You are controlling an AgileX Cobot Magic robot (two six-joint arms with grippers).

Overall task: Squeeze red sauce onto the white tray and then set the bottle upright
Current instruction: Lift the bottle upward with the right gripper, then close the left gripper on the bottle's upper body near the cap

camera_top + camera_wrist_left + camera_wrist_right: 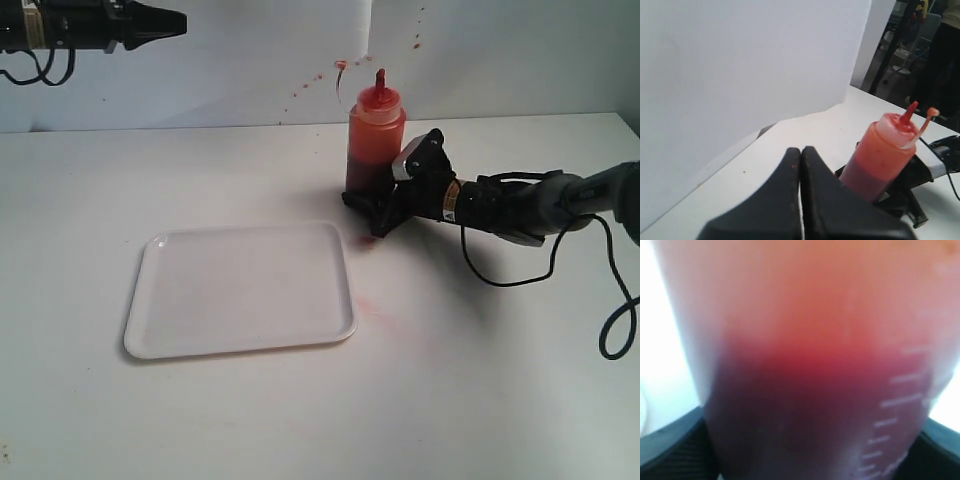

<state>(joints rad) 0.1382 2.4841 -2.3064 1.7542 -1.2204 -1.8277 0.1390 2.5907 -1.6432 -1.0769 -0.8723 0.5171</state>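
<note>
Right of the flat white plastic tray (pixel 240 290), my right fingers (pixel 365 207) clasp the upright translucent orange-red squeeze bottle (pixel 376 130) low, for lifting; left fingers (pixel 172 21) pressed together, empty, held clear.

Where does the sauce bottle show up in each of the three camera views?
Exterior view: the bottle stands upright right of centre, beyond the far right corner of the white tray.
Left wrist view: lower right of the picture, past the shut left gripper.
Right wrist view: blurred, filling the picture.
Shared landmark: the right gripper's black fingers at its base.
</note>
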